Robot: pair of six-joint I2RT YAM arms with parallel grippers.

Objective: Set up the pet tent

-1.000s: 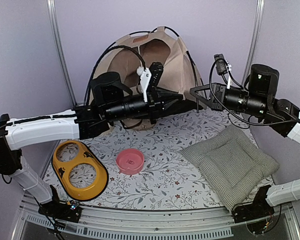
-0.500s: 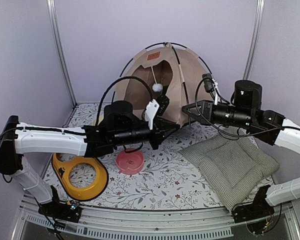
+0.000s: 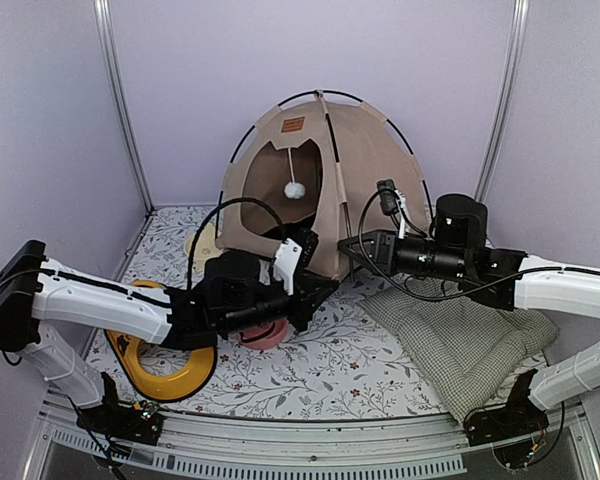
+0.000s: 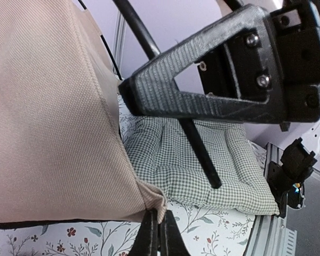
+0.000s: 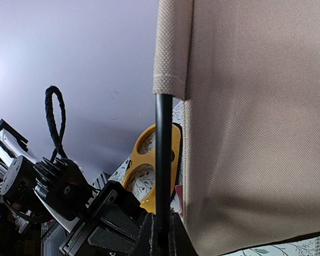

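The pet tent (image 3: 355, 160) stands upright at the back of the table as a beige dome with black poles arching over it. A white pompom (image 3: 294, 189) hangs in its doorway and a small orange-brown label (image 3: 293, 124) sits above. My left gripper (image 3: 323, 287) is at the tent's front bottom edge. In the left wrist view it (image 4: 159, 217) is shut on the fabric's bottom corner (image 4: 152, 200). My right gripper (image 3: 348, 246) is at the tent's right front. In the right wrist view it (image 5: 161, 221) is shut on a black pole (image 5: 163, 154) below the fabric sleeve (image 5: 173, 48).
A green-checked cushion (image 3: 465, 335) lies on the right under my right arm. A yellow two-hole bowl stand (image 3: 160, 372) lies front left, and a pink bowl (image 3: 268, 335) shows partly under my left arm. Purple walls stand close behind and beside the tent.
The tent was crumpled and held high; now it stands as a full dome. Both arms have come down and toward the table's front, still holding it.
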